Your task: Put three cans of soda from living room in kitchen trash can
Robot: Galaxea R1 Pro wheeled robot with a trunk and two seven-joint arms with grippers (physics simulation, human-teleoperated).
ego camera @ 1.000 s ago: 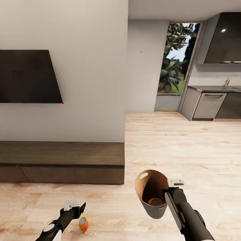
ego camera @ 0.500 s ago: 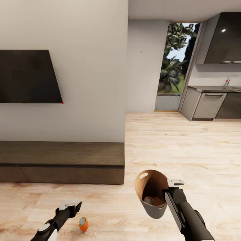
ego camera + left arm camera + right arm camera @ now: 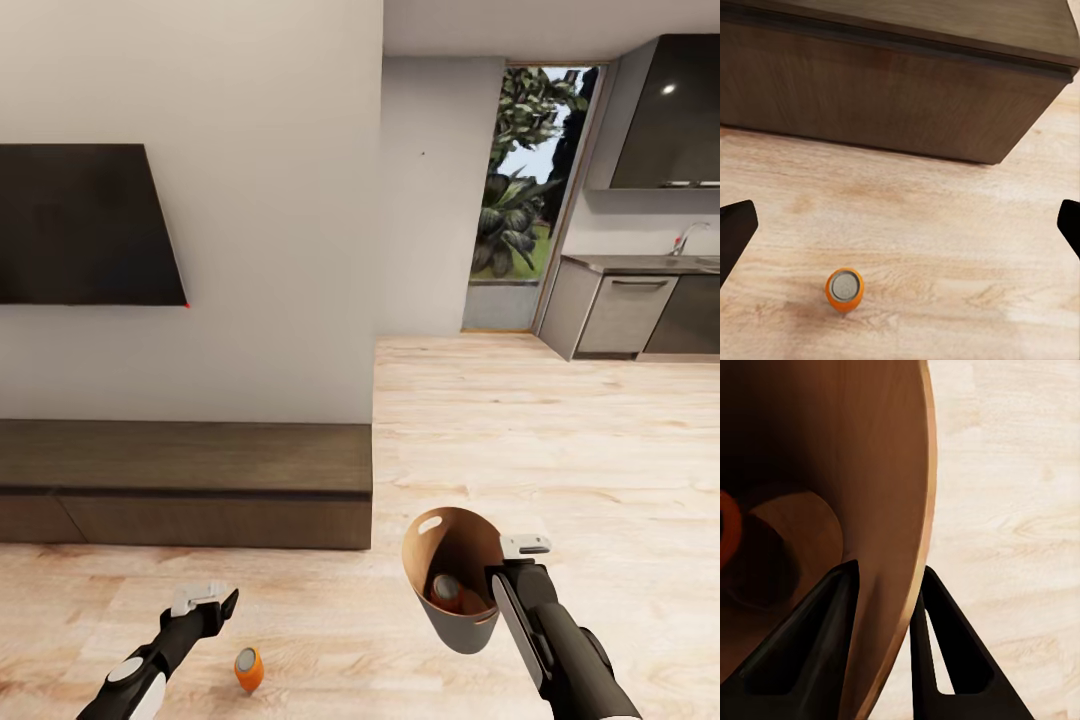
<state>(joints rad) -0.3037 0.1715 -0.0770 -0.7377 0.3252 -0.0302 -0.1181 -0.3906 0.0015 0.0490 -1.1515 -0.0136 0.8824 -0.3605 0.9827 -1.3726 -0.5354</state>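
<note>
A: Where is everything sitting?

B: The right gripper (image 3: 513, 567), lower right, is clamping the trash can (image 3: 455, 590) by its wall, one soda can (image 3: 444, 592) lying inside. Another can (image 3: 249, 668) is standing on the floor at lower left, just beside the left gripper (image 3: 207, 606), whose fingers are spread wide apart.

A: What is worrying you?

B: A careless finger could be knocking it over, sending it rolling off. And the tilted bin might be spilling its can.

The light wood plank floor (image 3: 500, 420) bears one upright orange can (image 3: 249, 669) near the low wooden bench (image 3: 185, 485).
</note>
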